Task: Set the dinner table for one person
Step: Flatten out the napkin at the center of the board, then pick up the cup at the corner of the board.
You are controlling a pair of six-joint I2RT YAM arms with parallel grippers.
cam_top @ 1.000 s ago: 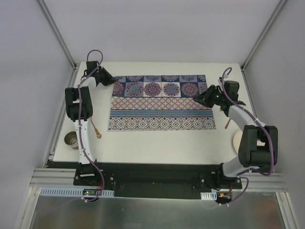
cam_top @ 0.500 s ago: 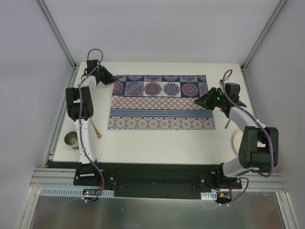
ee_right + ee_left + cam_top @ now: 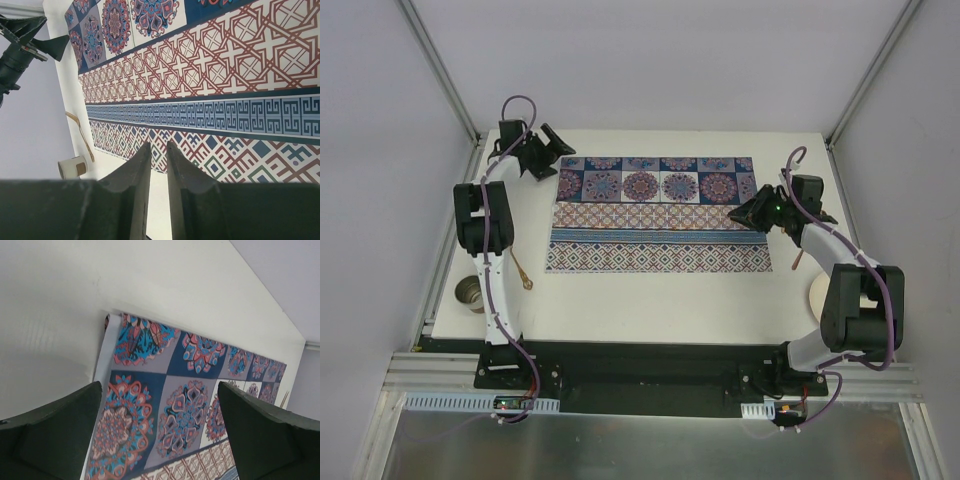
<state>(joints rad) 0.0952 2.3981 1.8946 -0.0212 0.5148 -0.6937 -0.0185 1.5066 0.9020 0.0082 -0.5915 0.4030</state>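
At 11 o'clock: left gripper point(image 3: 554, 152), jaws wide, by placemat point(image 3: 658, 215) corner. At 3 o'clock: right gripper point(image 3: 158, 145), narrow slit, over placemat edge. Underneath everything: dinner table point(image 3: 660, 295).

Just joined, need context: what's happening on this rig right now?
The left arm is working at the patterned placemat, spread flat on the dinner table. The left tool hovers wide open over the mat's far left corner, holding nothing. The right tool hovers above the mat's right edge, jaws almost together, clear of the cloth. A cup and wooden spoon lie off the mat at left.
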